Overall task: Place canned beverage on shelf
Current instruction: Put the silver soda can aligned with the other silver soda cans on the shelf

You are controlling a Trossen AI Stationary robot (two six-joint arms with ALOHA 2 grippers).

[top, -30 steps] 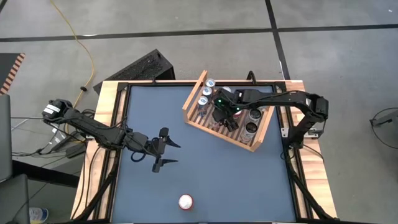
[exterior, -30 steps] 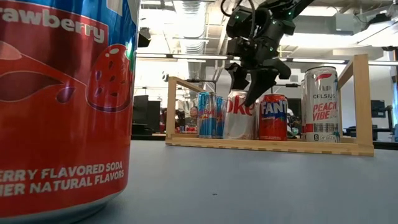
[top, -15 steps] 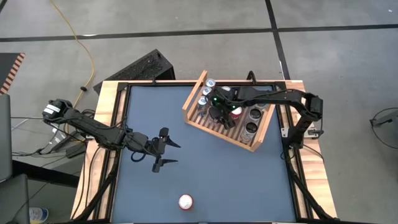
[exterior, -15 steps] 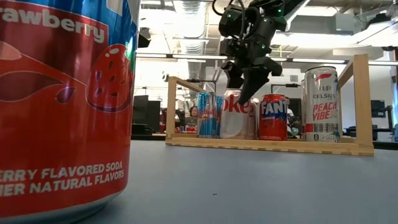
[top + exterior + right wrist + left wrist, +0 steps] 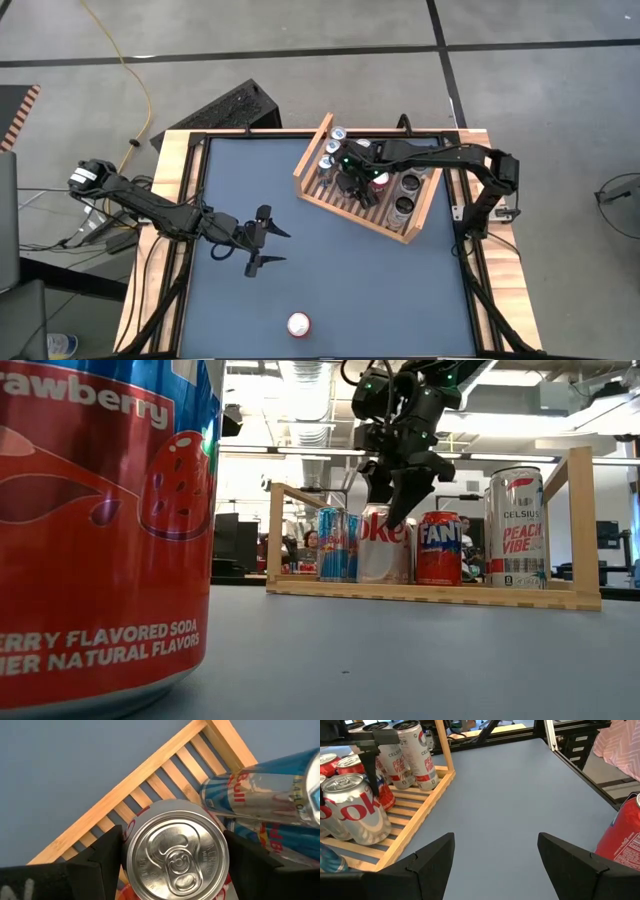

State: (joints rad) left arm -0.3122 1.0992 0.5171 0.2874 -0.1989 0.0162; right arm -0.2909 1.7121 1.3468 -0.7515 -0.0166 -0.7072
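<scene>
The light wooden shelf (image 5: 345, 212) sits at the table's far right and holds several cans. My right gripper (image 5: 352, 180) reaches down into it, over a silver Coke can (image 5: 385, 550) that stands between blue Red Bull cans (image 5: 335, 545) and a Fanta can (image 5: 438, 548). A red strawberry soda can (image 5: 298, 324) stands alone at the table's near edge. My left gripper (image 5: 272, 245) hovers open at mid-left with nothing between its fingers. My right gripper has the Coke can's top end (image 5: 131, 842) between its two fingers (image 5: 100, 860), one on each side of the rim. The fingers slant steeply down from above. The can stands about upright with its bottom on the shelf's slats (image 5: 150, 795).
A tall Celsius can (image 5: 515, 528) stands at the shelf's right end by its raised side board (image 5: 578, 520). Open blue tabletop (image 5: 380, 290) lies between the shelf and the strawberry can. A wooden frame edges the table.
My right gripper has shifted a little toward the table's left along the shelf and rolled slightly. The Coke can has hardly moved, still close beside the Fanta can. In the last half second it has kept still.
</scene>
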